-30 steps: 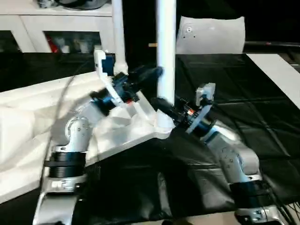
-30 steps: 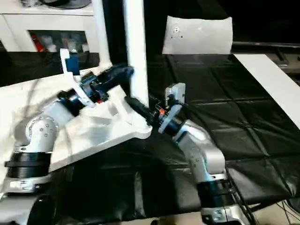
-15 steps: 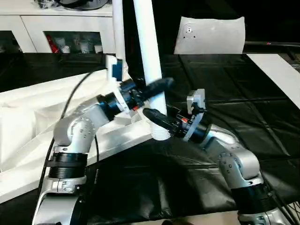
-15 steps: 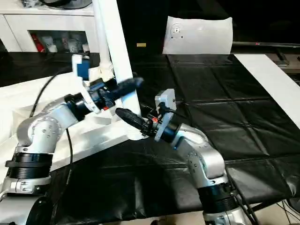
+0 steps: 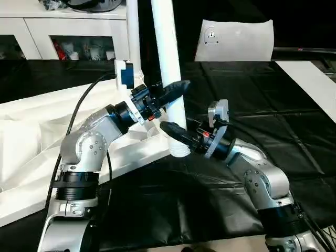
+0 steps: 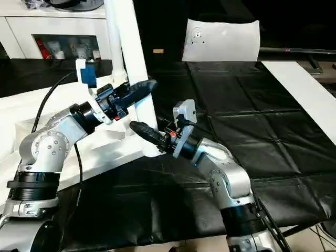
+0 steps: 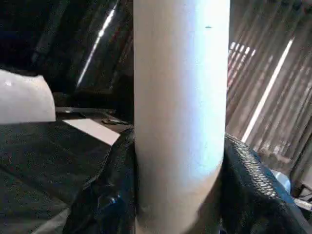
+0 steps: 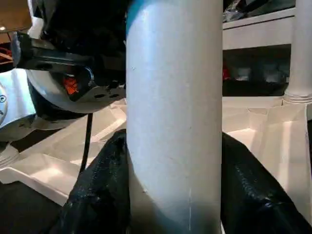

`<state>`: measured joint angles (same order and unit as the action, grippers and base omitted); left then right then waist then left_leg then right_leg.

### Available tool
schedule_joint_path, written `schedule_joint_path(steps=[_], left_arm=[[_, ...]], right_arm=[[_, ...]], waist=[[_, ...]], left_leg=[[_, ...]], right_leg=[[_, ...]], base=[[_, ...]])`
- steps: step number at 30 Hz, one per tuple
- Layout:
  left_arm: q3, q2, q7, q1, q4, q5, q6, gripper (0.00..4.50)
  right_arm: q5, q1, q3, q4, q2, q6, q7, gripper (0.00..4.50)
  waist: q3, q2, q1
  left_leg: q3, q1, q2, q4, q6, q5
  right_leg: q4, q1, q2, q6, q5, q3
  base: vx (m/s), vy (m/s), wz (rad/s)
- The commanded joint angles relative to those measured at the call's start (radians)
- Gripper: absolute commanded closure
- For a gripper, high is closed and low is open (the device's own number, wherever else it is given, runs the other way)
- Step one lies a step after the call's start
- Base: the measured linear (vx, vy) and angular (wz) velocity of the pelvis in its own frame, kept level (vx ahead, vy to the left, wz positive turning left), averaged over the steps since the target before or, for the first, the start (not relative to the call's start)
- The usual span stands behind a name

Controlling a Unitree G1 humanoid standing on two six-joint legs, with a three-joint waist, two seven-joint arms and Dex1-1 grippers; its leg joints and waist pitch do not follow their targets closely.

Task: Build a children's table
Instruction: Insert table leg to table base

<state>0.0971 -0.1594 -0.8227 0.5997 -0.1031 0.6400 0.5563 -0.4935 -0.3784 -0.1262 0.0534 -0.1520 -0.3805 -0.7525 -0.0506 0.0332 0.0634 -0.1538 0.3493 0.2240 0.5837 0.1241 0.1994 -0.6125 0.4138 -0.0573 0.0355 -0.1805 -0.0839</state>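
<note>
The children's table lies upside down: its white top (image 5: 47,121) shows its ribbed underside at the left. One white leg (image 5: 131,37) stands in the far corner. A second leg (image 5: 167,63) is held at the near right corner, out of the socket (image 5: 179,149), its top leaning slightly left. My left gripper (image 5: 173,90) is shut on this leg about a third of the way up. My right gripper (image 5: 174,131) is shut on it just above its lower end. In each wrist view the leg (image 7: 180,112) (image 8: 173,112) sits tight between two black fingers (image 7: 112,195) (image 8: 248,195).
The black-covered work surface (image 5: 252,105) stretches to the right. A white cabinet with shelves (image 5: 63,26) stands at the back left. A white sheet (image 5: 236,37) lies at the back, and a long white strip (image 5: 315,84) at the far right.
The held leg has tipped from upright to leaning left at its top. My left arm has swung out and its gripper now holds the leg a little higher. The right gripper has kept its hold.
</note>
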Motion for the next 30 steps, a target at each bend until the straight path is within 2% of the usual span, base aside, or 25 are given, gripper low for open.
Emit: schedule_joint_path(steps=[1,8,13,15,19,20,21,22,26,28,30], left_arm=[[-0.032,-0.022,-0.008,-0.011,0.001,-0.060,-0.051,2.59],[-0.076,-0.048,-0.056,-0.026,0.000,-0.114,-0.131,2.62],[-0.055,-0.046,-0.015,-0.015,-0.003,-0.083,-0.074,2.65],[-0.013,-0.024,0.075,0.013,-0.006,-0.041,-0.019,2.65],[0.009,-0.010,0.150,0.031,-0.022,-0.045,0.001,2.65],[0.013,-0.006,0.170,0.036,-0.028,-0.050,0.005,2.65],[0.010,-0.009,0.184,0.038,-0.030,-0.063,0.010,2.65],[0.016,-0.008,0.201,0.042,-0.031,-0.063,0.020,2.65],[0.027,-0.007,0.221,0.050,-0.032,-0.056,0.036,2.65],[0.030,-0.008,0.226,0.053,-0.028,-0.048,0.046,2.65],[0.045,-0.005,0.221,0.051,-0.006,-0.001,0.076,2.65]], right_arm=[[0.000,-0.024,0.030,-0.001,0.001,0.020,0.015,2.61],[0.009,-0.023,0.029,0.007,0.009,0.031,0.018,2.61],[0.024,-0.021,0.032,0.010,0.014,0.036,0.032,2.61],[0.042,-0.023,0.034,0.013,0.017,0.042,0.048,2.61],[0.042,-0.029,0.037,0.020,0.017,0.023,0.061,2.61],[0.039,-0.032,0.039,0.022,0.016,0.013,0.065,2.26],[0.054,-0.037,0.031,0.026,0.006,0.000,0.069,2.05],[0.034,-0.041,0.040,0.023,0.007,-0.025,0.068,1.91],[0.002,-0.050,0.060,0.018,0.009,-0.061,0.068,1.57],[-0.016,-0.056,0.073,0.013,0.007,-0.073,0.066,1.42],[-0.071,-0.080,0.110,0.001,-0.017,-0.127,0.057,1.19]], waist=[[0.067,-0.016,0.005],[0.069,-0.024,0.004],[0.068,-0.027,0.003],[0.068,-0.026,0.003],[0.068,-0.026,0.004],[0.068,-0.026,0.003],[0.068,-0.026,0.004],[0.068,-0.026,0.003],[0.069,-0.025,0.003],[0.071,-0.026,0.004],[0.072,-0.023,0.005]], left_leg=[[-0.014,0.008,-0.002,-0.056,-0.031,0.075],[-0.012,0.006,-0.001,-0.056,-0.018,0.090],[-0.011,0.005,-0.001,-0.056,-0.013,0.101],[-0.012,0.005,-0.001,-0.056,-0.011,0.107],[-0.012,0.006,-0.003,-0.054,-0.011,0.109],[-0.012,0.007,-0.004,-0.054,-0.011,0.109],[-0.012,0.006,-0.004,-0.053,-0.012,0.107],[-0.011,0.006,-0.004,-0.054,-0.012,0.104],[-0.012,0.007,-0.007,-0.052,-0.019,0.099],[-0.011,0.006,-0.005,-0.052,-0.022,0.083],[-0.011,0.005,-0.005,-0.052,-0.025,0.075]], right_leg=[[0.065,-0.081,-0.061,0.161,-0.094,0.052],[0.063,-0.081,-0.061,0.162,-0.091,0.052],[0.063,-0.080,-0.060,0.169,-0.096,0.051],[0.062,-0.080,-0.060,0.172,-0.098,0.050],[0.066,-0.081,-0.059,0.170,-0.117,0.050],[0.066,-0.081,-0.058,0.168,-0.120,0.050],[0.067,-0.080,-0.058,0.163,-0.123,0.050],[0.066,-0.081,-0.057,0.162,-0.122,0.049],[0.069,-0.082,-0.057,0.147,-0.136,0.049],[0.066,-0.080,-0.058,0.155,-0.110,0.049],[0.061,-0.083,-0.057,0.169,-0.093,0.049]], base=[[0.000,0.000,0.00],[0.000,0.000,0.00],[0.000,0.000,0.00],[0.000,0.000,0.00],[0.000,0.000,0.00],[0.000,0.000,0.00],[0.000,0.000,0.00],[0.000,0.000,0.00],[0.000,0.000,0.00],[0.000,0.000,0.00],[0.000,0.000,0.00]])
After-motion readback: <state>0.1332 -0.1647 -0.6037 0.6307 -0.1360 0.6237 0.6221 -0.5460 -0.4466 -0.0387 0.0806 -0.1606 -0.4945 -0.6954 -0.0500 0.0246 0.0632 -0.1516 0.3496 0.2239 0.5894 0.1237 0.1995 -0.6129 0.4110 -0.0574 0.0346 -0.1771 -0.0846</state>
